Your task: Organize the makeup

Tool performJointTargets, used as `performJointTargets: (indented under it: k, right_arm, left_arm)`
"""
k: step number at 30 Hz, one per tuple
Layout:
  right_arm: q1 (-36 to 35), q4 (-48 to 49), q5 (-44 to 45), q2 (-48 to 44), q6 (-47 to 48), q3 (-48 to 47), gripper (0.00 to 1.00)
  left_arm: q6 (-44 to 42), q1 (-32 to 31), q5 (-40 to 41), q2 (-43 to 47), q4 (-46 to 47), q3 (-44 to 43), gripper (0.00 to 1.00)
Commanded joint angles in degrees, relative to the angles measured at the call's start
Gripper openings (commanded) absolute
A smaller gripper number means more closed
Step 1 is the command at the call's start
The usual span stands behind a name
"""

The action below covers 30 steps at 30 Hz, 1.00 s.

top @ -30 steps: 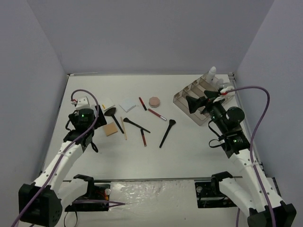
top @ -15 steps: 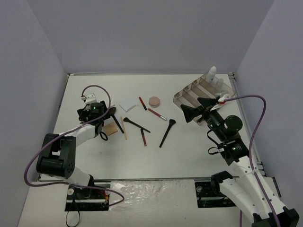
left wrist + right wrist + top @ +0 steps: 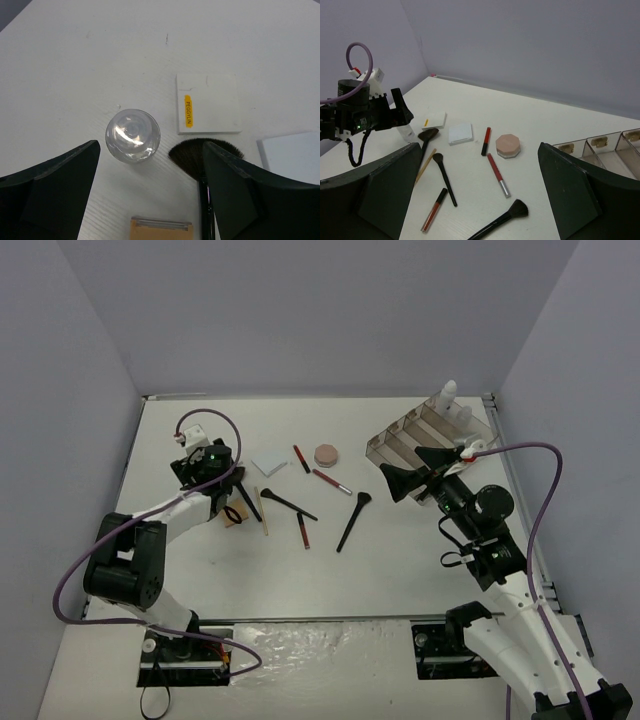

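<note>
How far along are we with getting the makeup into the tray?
Done: only a couple of white-capped bottles stand at the far end of the tray. In hand: nothing gripped; the left hand straddles a clear bottle, open; the right hand hovers empty. Left: brushes, pencils, pink compact and square pads on the table.

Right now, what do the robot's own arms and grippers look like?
Both the left arm and the right arm are white segments with black joints. A purple cable loops to each wrist, ending in a white plug, and small green lights glow near the wrists. The left gripper and right gripper have broad, matte black, wedge-shaped fingers.
</note>
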State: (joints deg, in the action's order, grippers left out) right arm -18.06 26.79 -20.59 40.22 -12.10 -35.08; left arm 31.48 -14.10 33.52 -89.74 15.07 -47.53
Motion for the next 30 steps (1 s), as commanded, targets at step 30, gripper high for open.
performJointTargets:
  k: [30]
  right_arm:
    - [-1.4,8.5,-4.2,-0.3,0.8,1.9,1.00]
  left_arm:
    - [6.5,1.4,6.7,-8.6,1.6,-5.1,0.46]
